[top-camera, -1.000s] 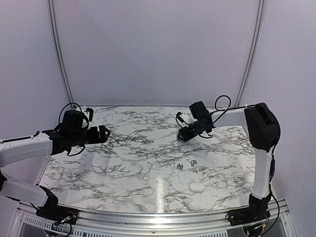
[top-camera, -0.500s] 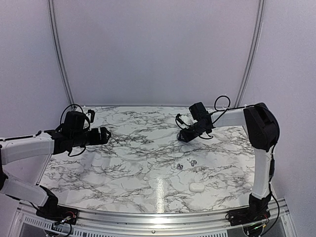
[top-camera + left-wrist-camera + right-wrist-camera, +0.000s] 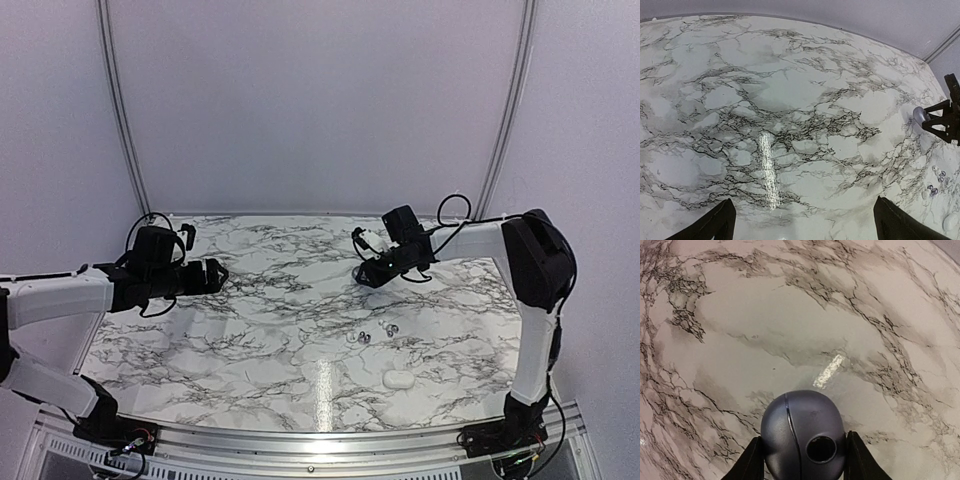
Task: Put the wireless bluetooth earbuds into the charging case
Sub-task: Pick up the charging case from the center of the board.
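A dark blue-grey, pebble-shaped charging case (image 3: pixel 800 425) with a seam and a round hole sits between the fingers of my right gripper (image 3: pixel 804 440), which is shut on its sides. In the top view that gripper (image 3: pixel 366 274) is over the back right of the marble table. The left wrist view shows the case (image 3: pixel 918 115) from afar. The earbuds (image 3: pixel 365 337) (image 3: pixel 391 328), tiny dark shiny buds, lie loose on the table nearer the front, apart from the case. My left gripper (image 3: pixel 215 272) hovers open at the left, with only bare marble between its fingers (image 3: pixel 725 220).
A white pebble-shaped case (image 3: pixel 400 379) lies closed near the front of the table (image 3: pixel 270 330), just in front of the earbuds (image 3: pixel 940 175). A metal rail runs along the table's front edge. Light walls close in the back and sides.
The right gripper's jaws have narrowed onto the dark case and its tip has shifted slightly left. The left gripper has sunk a little, still open.
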